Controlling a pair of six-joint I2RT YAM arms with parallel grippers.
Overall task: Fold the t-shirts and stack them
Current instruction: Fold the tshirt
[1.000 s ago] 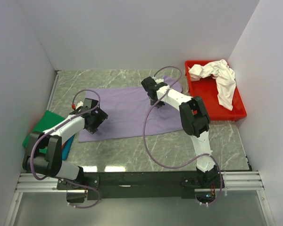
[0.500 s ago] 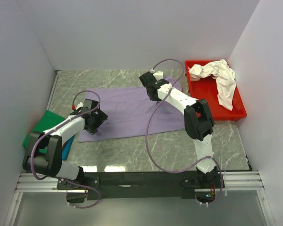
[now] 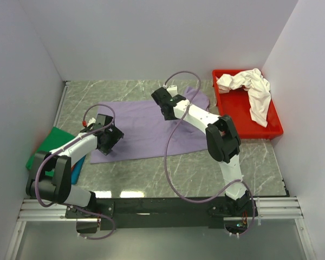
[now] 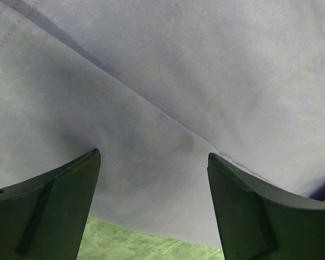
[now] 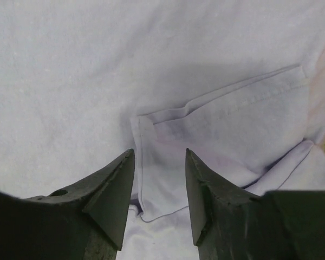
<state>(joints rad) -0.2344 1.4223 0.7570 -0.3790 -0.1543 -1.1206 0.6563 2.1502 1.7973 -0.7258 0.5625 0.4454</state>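
Observation:
A lavender-purple t-shirt (image 3: 141, 130) lies spread flat across the middle of the marble table. My right gripper (image 3: 163, 104) stands part open over its right part with nothing between the fingers; in the right wrist view the right gripper (image 5: 160, 153) hangs just above a turned-in sleeve flap (image 5: 227, 130). My left gripper (image 3: 111, 135) is open over the shirt's near left part. In the left wrist view the left gripper (image 4: 153, 157) spans the cloth's (image 4: 179, 81) hem, with bare table below. A white t-shirt (image 3: 257, 92) lies crumpled in the tray. A green t-shirt (image 3: 54, 140) lies on a blue one (image 3: 77, 167) at the left.
A rigid red tray (image 3: 238, 106) stands at the back right against the wall. White walls close in the table on the left, far and right sides. A purple cable (image 3: 170, 157) loops from the right arm over the shirt's near right corner.
My right gripper has lifted and moved a little left over the shirt's right part and gone from shut to part open, letting go of the sleeve. The left arm has not moved.

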